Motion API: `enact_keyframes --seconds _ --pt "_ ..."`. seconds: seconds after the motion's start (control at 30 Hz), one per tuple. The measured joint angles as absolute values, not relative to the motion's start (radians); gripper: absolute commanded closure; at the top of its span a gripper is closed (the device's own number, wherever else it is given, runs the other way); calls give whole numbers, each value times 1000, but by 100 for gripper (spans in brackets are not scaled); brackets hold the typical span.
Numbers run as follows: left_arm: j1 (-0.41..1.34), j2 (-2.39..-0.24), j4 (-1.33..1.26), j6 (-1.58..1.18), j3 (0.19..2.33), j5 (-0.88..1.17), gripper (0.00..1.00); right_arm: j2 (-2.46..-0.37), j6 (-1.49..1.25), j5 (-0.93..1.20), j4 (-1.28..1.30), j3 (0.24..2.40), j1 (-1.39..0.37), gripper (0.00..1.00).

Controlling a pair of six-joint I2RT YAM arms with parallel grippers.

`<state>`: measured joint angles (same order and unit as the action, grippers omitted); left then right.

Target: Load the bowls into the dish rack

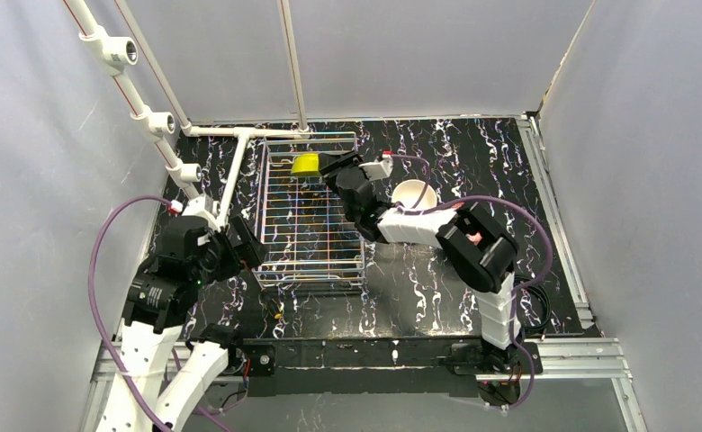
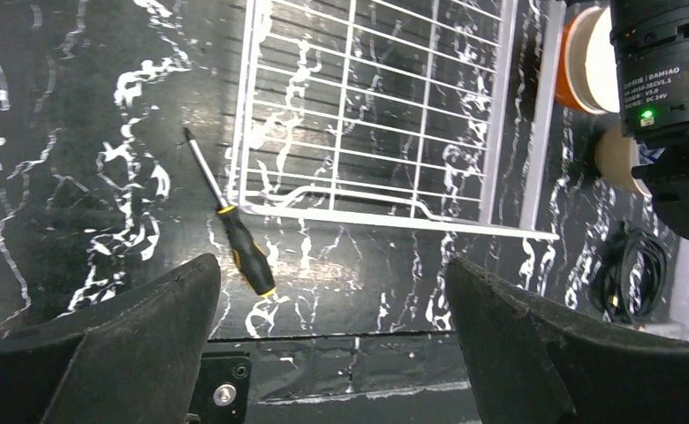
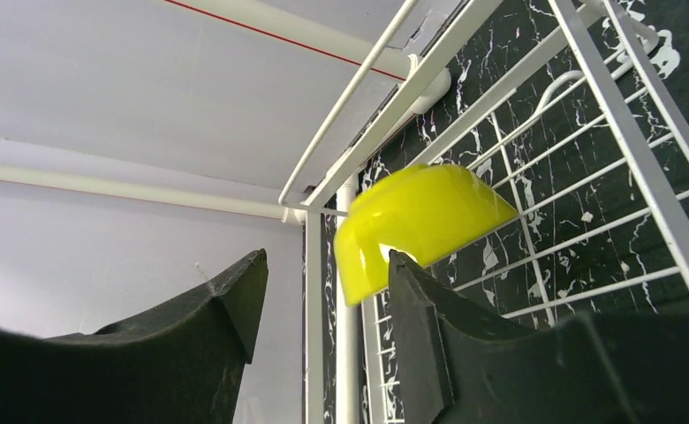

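Note:
The white wire dish rack [image 1: 311,225] lies mid-table. A lime-yellow bowl [image 1: 306,164] sits tilted, mouth down, at the rack's far end; it also shows in the right wrist view [image 3: 420,216]. My right gripper [image 1: 327,169] is open just beside it, and in the right wrist view [image 3: 323,265] one fingertip overlaps the bowl's rim without gripping. A white bowl [image 1: 414,195] stands on the table right of the rack. An orange bowl [image 2: 584,57] and a tan bowl [image 2: 619,155] show beside the rack [image 2: 376,115]. My left gripper [image 2: 332,300] is open and empty near the rack's near left corner [image 1: 248,247].
A black-and-yellow screwdriver [image 2: 235,234] lies on the table by the rack's near left corner. White pipe framing [image 1: 230,171] runs along the rack's left and far sides. A black cable coil [image 2: 628,274] lies at the right. My right arm [image 1: 473,243] reaches over the table right of the rack.

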<state>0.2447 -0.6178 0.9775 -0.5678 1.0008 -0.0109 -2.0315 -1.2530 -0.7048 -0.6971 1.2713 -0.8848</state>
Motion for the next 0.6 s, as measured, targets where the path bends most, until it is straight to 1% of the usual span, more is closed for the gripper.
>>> enact_keyframes --seconds 0.3,0.47,0.6 --pt "245 -732 920 -550 1014 184 7 -1829 -1230 -690 -454 1216 -885 38" --pt "247 -755 870 -553 1014 249 10 -1734 -1140 -636 -356 1187 -884 34" --pt "272 -799 803 -555 1015 261 12 -1650 -1044 -580 -284 1164 -884 33"
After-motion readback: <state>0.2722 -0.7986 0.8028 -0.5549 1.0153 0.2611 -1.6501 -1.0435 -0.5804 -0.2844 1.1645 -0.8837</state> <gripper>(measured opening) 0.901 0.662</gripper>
